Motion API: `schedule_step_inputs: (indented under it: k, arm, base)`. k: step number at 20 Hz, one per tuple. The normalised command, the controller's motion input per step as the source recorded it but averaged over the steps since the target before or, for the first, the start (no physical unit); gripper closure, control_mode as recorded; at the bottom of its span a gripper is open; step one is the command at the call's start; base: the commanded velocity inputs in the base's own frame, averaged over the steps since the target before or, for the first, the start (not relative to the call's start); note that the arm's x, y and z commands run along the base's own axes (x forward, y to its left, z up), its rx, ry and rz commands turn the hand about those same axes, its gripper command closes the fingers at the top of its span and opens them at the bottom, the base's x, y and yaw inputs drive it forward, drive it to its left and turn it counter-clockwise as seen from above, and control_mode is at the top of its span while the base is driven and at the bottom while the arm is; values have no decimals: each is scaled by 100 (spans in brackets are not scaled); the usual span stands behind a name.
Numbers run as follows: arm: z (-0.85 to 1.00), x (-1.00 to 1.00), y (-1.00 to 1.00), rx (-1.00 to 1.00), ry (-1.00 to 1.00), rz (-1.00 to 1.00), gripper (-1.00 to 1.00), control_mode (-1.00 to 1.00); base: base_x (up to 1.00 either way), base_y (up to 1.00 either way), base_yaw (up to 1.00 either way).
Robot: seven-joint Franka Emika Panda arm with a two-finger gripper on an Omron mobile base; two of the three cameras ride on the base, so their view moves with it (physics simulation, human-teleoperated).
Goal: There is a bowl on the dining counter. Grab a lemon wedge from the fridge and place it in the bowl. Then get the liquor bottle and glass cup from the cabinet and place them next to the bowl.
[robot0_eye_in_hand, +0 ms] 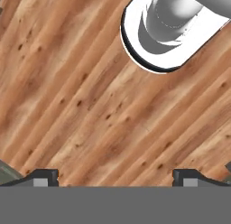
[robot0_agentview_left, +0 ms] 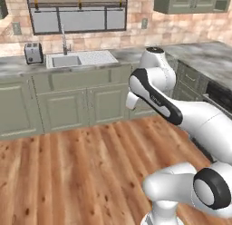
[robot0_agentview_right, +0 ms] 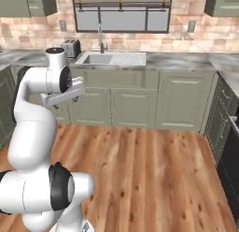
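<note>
My gripper (robot0_eye_in_hand: 115, 178) points down at the wooden floor (robot0_eye_in_hand: 90, 105), and its two fingertips (robot0_eye_in_hand: 43, 177) stand far apart with nothing between them, so it is open. The arm is folded up above the base, with the hand (robot0_agentview_right: 63, 96) hanging in front of the lower cabinets. Green wall cabinets (robot0_agentview_left: 190, 2) (robot0_agentview_right: 28, 4) hang high on the brick wall, doors shut. The bowl, the dining counter, the fridge, the lemon wedge, the liquor bottle and the glass cup are out of view.
A counter with a sink (robot0_agentview_left: 65, 61) (robot0_agentview_right: 98, 59) and a toaster (robot0_agentview_left: 33, 52) (robot0_agentview_right: 70, 47) runs along the far wall over green base cabinets (robot0_agentview_right: 133, 105). Another counter (robot0_agentview_left: 204, 56) with a dark appliance (robot0_agentview_right: 231, 165) lines the right side. Open wooden floor (robot0_agentview_left: 77, 165) lies ahead.
</note>
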Motion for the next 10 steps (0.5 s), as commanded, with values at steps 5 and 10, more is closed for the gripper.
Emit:
schedule_step_inputs:
  k: [5,10]
  arm:
    - [0,0,0,0,0,0,-100,100]
    - [0,0,0,0,0,0,-100,100]
  base:
    - [95,-1,67]
    - [100,0,54]
